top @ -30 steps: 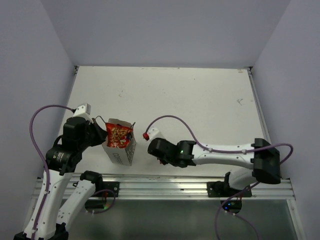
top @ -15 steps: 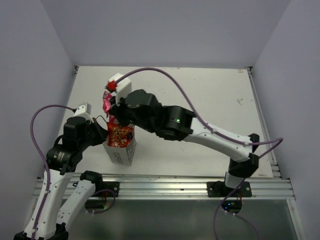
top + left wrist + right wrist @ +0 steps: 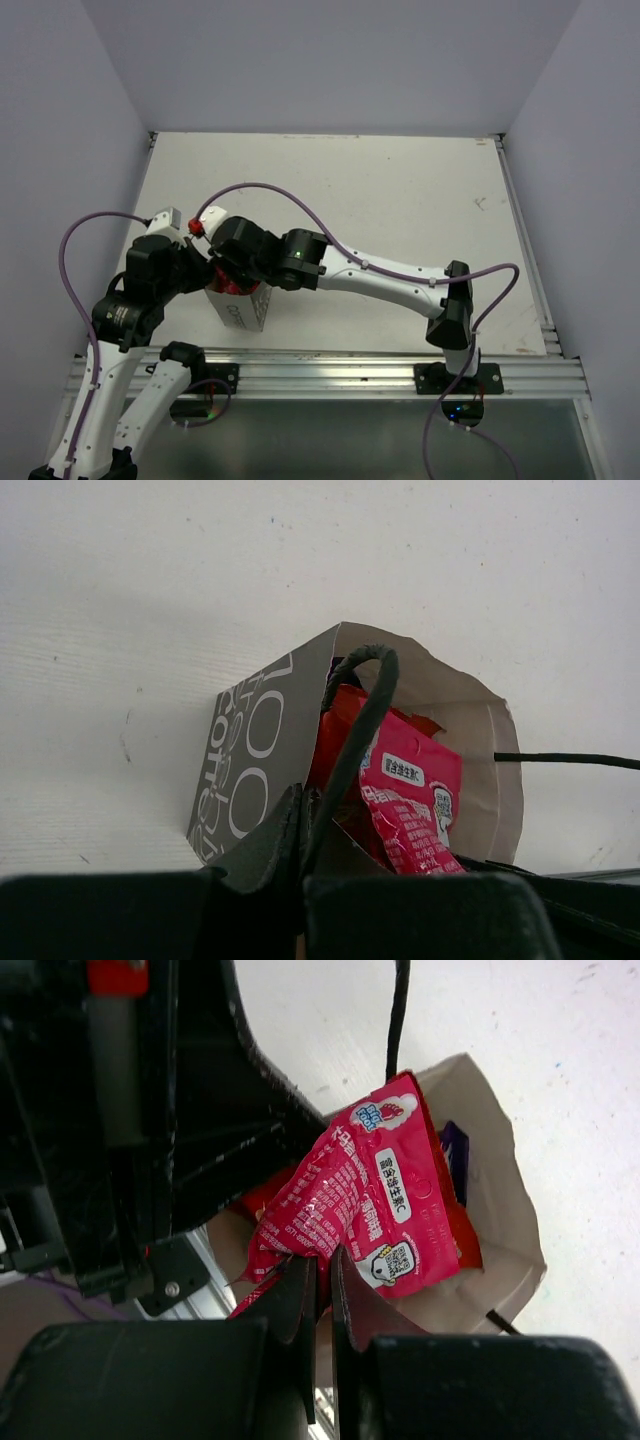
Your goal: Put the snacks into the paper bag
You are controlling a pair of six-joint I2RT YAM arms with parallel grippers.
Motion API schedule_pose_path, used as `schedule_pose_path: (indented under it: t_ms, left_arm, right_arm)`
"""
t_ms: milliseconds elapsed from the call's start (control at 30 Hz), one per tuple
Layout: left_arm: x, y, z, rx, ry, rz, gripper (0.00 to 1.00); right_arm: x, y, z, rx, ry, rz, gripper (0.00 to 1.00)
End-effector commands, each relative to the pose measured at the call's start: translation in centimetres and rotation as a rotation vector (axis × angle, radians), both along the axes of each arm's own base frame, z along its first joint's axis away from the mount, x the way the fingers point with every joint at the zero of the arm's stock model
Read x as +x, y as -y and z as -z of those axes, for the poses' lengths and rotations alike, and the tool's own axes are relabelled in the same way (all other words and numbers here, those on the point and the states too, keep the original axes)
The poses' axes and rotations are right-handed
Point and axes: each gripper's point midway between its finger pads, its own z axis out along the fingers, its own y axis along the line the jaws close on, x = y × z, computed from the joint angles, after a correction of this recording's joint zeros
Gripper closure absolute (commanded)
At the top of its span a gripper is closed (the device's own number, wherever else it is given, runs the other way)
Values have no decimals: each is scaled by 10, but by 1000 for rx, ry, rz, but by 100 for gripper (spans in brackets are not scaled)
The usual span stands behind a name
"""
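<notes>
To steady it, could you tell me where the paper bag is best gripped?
Probably pinch the far rim of the paper bag from above, beside the loose cord handle: the mouth opens upward, that edge is bare, and the left end effector holds the near rim.

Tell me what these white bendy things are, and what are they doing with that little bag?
They are two robot arms bolted to a white table. One picture looks down from above. The other two come from small cameras on each arm's wrist, so everything there looks very close. The left arm uses its left gripper, a two-finger pincher, to pinch the rim of a small white-beige paper bag that stands upright. The right arm reaches over the bag, and its right gripper pinches a small glossy pink-red sachet that sits in the bag's mouth. A purple packet peeks out from inside too.
</notes>
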Motion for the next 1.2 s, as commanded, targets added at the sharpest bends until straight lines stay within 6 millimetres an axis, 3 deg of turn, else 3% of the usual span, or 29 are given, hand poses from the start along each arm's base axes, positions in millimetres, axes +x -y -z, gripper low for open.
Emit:
schedule_pose_path:
  t_ms: [0, 167, 333, 433, 533, 567, 600, 633, 667, 733, 767, 833, 867, 900, 933, 967, 1000, 1033, 1133, 1167]
  left_arm:
    - [2, 7, -4, -29, 14, 21, 100]
    - [3, 7, -5, -24, 20, 28, 100]
    - [4, 7, -5, -23, 26, 33, 100]
    - [4, 7, -6, -19, 28, 38, 100]
    - [4, 8, -6, -18, 27, 40, 100]
    - [3, 8, -6, -21, 28, 44, 100]
    - [3, 8, -6, -22, 29, 44, 100]
    - [4, 9, -6, -21, 28, 47, 100]
    - [3, 9, -5, -22, 26, 48, 100]
    - [4, 9, -5, -22, 28, 50, 100]
    - [4, 10, -5, -23, 26, 52, 100]
    - [3, 11, -3, -26, 24, 56, 100]
    - [3, 11, -2, -27, 21, 57, 100]
    - [4, 11, -2, -28, 22, 59, 100]
    - [4, 11, -2, -28, 22, 59, 100]
    - [4, 12, -2, -27, 21, 61, 100]
    - [4, 12, -2, -26, 19, 63, 100]
    - [5, 12, -2, -24, 20, 65, 100]
    - [5, 12, -4, -22, 22, 69, 100]
    - [5, 12, -4, -22, 22, 69, 100]
  right_arm:
    - [-19, 23, -3, -58, -56, -23, 100]
    - [-31, 32, 28, -160, -101, -48, 100]
    - [-31, 26, 59, -215, -119, -55, 100]
    - [-27, 21, 60, -214, -103, -50, 97]
    - [-19, 15, 41, -190, -66, -28, 73]
    - [-16, 11, 23, -152, -48, -22, 60]
    - [-14, 14, 15, -155, -35, -14, 55]
    - [-11, 16, 4, -142, -15, -2, 54]
    - [-9, 16, -26, -79, 9, 10, 54]
    - [-8, 23, -60, -13, 41, 30, 53]
    - [-6, 34, -93, 58, 75, 63, 51]
    - [-4, 45, -116, 127, 87, 111, 49]
    - [-2, 53, -115, 122, 97, 137, 47]
    - [-2, 63, -128, 162, 100, 162, 47]
    - [-1, 69, -126, 159, 102, 178, 46]
    - [1, 75, -108, 110, 104, 201, 46]
    - [0, 81, -105, 107, 90, 221, 46]
    - [0, 84, -88, 68, 79, 234, 46]
    - [-1, 88, -74, 68, 43, 281, 47]
    - [-2, 90, -61, 44, 31, 287, 48]
